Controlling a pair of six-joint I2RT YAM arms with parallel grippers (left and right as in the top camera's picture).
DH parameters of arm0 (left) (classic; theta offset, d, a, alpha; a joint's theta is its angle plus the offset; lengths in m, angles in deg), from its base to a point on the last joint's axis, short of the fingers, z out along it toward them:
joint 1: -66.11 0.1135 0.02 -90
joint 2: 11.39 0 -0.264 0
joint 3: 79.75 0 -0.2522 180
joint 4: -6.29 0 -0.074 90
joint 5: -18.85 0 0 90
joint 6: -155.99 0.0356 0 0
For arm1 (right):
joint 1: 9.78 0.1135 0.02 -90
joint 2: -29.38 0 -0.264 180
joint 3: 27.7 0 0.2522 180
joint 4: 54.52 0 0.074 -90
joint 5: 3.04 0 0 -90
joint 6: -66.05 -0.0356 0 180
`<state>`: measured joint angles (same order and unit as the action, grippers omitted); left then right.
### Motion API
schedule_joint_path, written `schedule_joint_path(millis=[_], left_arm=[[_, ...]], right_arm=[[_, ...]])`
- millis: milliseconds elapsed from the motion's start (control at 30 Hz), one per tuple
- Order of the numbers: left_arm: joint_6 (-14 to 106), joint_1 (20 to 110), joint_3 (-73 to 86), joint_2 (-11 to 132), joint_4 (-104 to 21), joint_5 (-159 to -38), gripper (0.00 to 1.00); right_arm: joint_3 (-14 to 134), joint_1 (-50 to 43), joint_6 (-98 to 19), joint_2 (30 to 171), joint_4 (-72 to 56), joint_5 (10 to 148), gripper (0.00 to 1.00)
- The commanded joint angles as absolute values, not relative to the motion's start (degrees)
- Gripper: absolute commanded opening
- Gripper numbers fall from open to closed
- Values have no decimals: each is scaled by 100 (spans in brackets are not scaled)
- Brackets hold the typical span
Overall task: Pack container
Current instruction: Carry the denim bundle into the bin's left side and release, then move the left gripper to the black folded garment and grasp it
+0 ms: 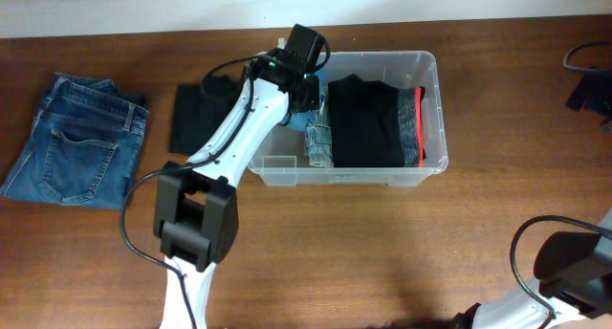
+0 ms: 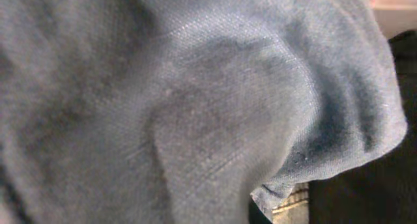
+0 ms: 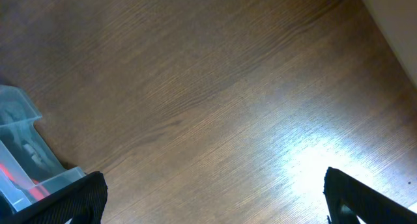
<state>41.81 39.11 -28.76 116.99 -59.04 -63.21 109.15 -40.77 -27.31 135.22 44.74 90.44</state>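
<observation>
The clear container stands at the back middle of the table. It holds folded black clothes and a grey item with a red stripe at its right end. A blue denim piece stands at the left of them. My left gripper is down in the container's left part, right beside the denim. In the left wrist view a soft blue cloth fills most of the frame and hides the fingers. My right gripper is open and empty over bare table, with the container's corner at its left.
Folded blue jeans lie at the far left of the table. A folded black garment lies between them and the container. Black cables sit at the right edge. The right arm's base is at the bottom right.
</observation>
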Motion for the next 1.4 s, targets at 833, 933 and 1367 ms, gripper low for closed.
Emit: schedule_joint_path(millis=[833, 933, 1367], left_arm=[[4655, 4530, -5542, 11815, -8260, -6187, 99], [4924, 4881, -5586, 11815, -8440, -6286, 99], [4961, 6217, -5579, 11858, -8639, -7101, 99]], right_arm=[[10884, -4094, -2735, 13531, 4474, 9018, 99], [10884, -4094, -2735, 13531, 4474, 9018, 99], [10884, -4094, -2735, 13531, 4474, 9018, 99]])
